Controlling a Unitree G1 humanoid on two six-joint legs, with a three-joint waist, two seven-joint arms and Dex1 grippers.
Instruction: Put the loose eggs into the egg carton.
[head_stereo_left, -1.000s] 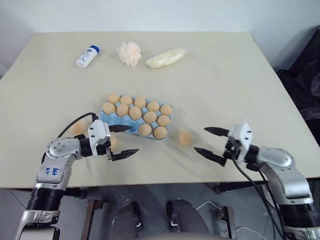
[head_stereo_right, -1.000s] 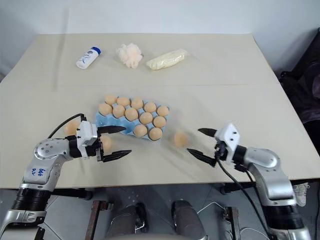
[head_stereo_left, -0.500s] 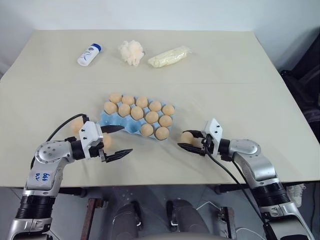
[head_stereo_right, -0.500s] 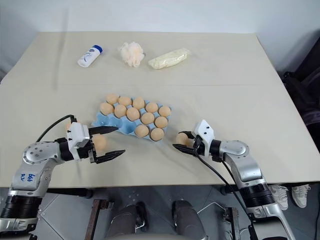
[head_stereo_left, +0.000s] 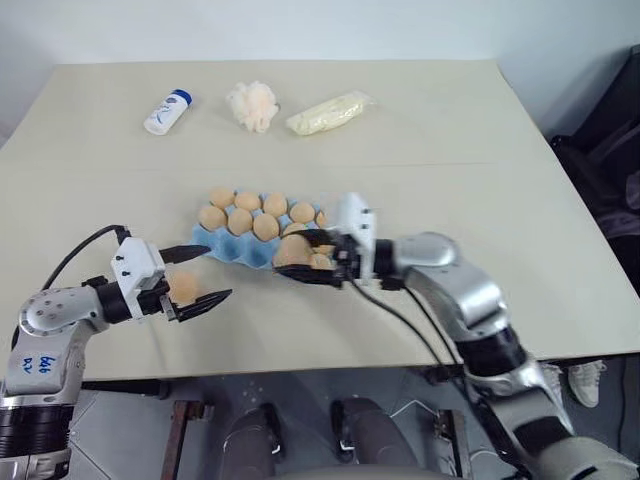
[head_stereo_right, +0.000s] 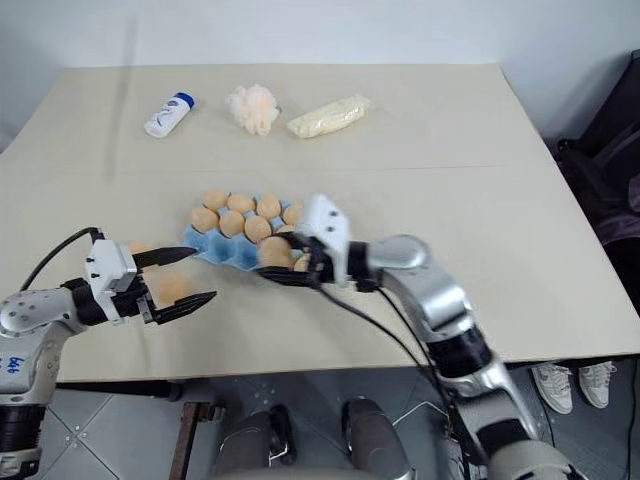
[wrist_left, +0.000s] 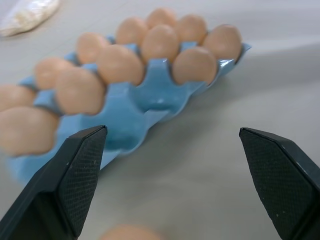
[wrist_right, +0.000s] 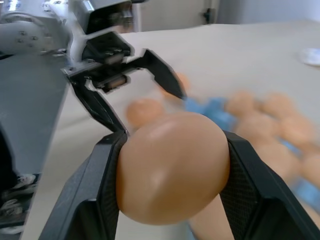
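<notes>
one loose egg (head_stereo_left: 293, 251) is clamped in the right gripper (head_stereo_left: 305, 262), arm now reaching leftward over the egg carton (head_stereo_left: 232, 244); earlier it lay on the table. left gripper (head_stereo_left: 196, 274) gapes around another egg (head_stereo_left: 183, 287).

Smooth, faintly glossy egg (wrist_right: 172, 167) between matt, textured black fingers (wrist_right: 252, 192); the blue egg carton (wrist_left: 145, 102) looks like moulded plastic, possibly pulp.
</notes>
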